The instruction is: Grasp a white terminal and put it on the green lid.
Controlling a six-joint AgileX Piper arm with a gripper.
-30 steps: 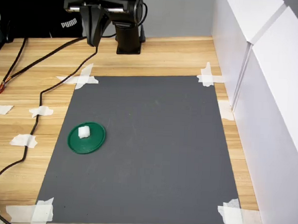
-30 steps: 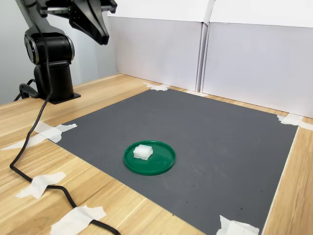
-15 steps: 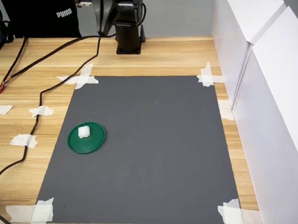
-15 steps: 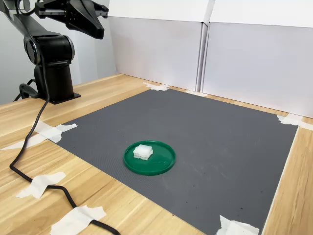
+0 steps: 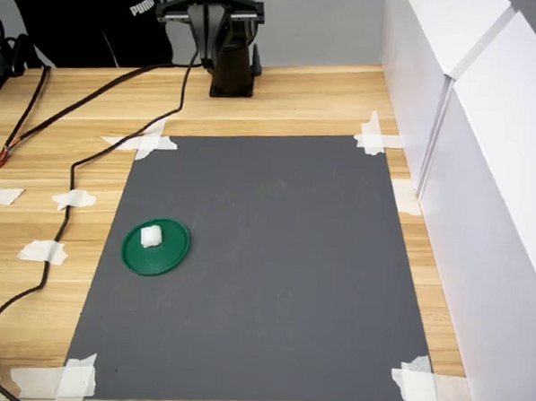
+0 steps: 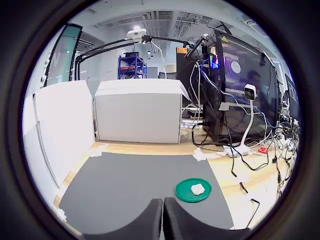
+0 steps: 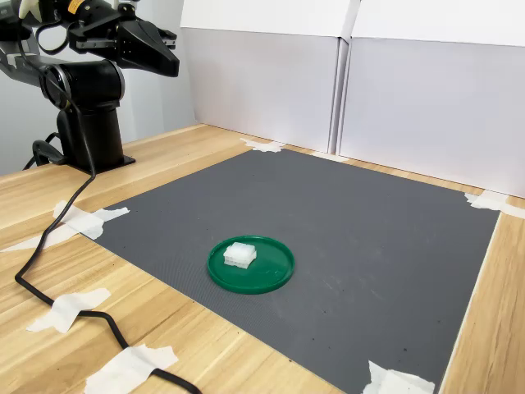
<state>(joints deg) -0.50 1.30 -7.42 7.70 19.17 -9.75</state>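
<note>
Second exterior view showed the terminal (image 7: 239,254) resting on the lid (image 7: 275,275), toward its left part, the lid lying on the grey mat (image 7: 369,238) near the mat's front-left edge. The gripper (image 7: 168,61) hung high above the arm's base (image 7: 94,131), well apart from both — fingers (image 6: 150,220) pressed together, holding nothing.

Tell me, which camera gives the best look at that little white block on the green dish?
The second exterior view: the white terminal looks largest, its blocky shape clear on the green lid. The first exterior view and wrist view show only a small white blob.
</note>
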